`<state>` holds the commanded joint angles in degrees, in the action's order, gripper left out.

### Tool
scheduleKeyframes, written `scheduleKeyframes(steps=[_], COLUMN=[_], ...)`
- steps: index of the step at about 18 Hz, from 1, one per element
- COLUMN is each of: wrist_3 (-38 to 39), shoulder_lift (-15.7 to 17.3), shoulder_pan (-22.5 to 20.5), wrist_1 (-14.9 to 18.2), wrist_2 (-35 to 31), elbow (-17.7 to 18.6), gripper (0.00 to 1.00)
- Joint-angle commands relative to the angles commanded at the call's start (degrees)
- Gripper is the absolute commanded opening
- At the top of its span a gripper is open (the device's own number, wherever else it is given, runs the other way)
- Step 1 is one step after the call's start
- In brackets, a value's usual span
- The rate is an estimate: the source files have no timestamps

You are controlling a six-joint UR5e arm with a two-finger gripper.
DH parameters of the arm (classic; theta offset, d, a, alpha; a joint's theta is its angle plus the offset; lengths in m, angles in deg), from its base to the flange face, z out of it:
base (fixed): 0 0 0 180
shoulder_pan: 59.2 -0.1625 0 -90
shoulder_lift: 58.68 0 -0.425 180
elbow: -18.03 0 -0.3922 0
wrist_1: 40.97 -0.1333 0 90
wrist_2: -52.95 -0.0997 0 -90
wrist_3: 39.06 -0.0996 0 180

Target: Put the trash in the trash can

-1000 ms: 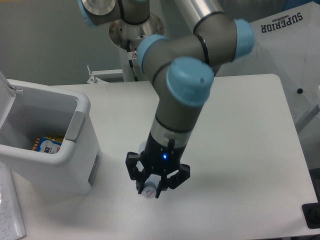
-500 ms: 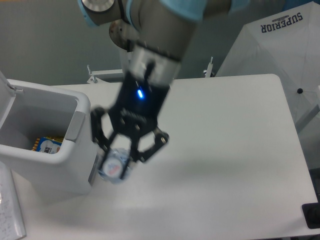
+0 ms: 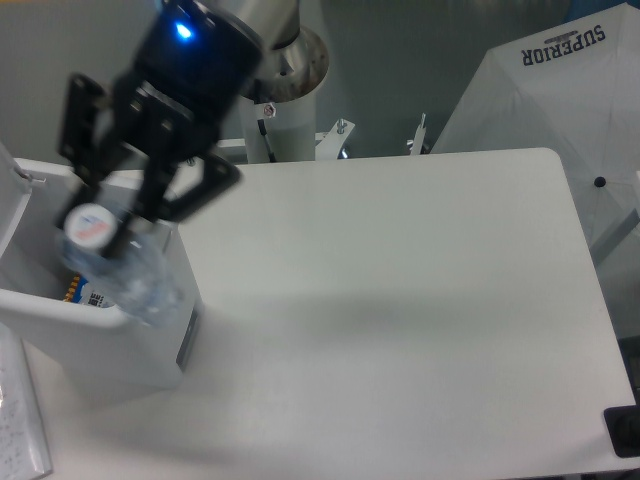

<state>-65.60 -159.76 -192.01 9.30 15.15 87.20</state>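
Bottle (image 3: 120, 265) clamped near its cap in the jaws

The gripper (image 3: 100, 215) hangs over the open bin (image 3: 60, 330) at the left of the table (image 3: 400, 300), its black fingers (image 3: 190, 195) closed on the cap end of the bottle (image 3: 125, 265). The bottle (clear, crushed, white cap facing the camera) slants down toward the bin's near right wall. A colourful packet (image 3: 88, 293) lies inside the bin. A white umbrella (image 3: 560, 100) stands behind the table's right corner.
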Motion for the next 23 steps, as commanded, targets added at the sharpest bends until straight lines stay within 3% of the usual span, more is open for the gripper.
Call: scheduleKeyframes(steps=[3, 8, 13, 18, 21, 23], wrist_3=[-0.09, -3.41, -6.77, -11.24, -13.62, -14.85], shoulder_lift=[2.63, 6.85, 6.95, 7.03, 7.47, 7.56], shoulder_pan=[2.11, 3.17, 3.78, 3.87, 3.96, 4.31], wrist_1=[0.0, -0.18, -0.87, -2.9, -2.99, -2.99], wrist_2=[0.79, 0.8, 0.8, 0.71, 0.71, 0.71], elbow=[3.5, 13.52, 17.58, 22.31, 25.13, 25.93], gripper=[0.03, 0.03, 0.04, 0.13, 0.23, 0.51])
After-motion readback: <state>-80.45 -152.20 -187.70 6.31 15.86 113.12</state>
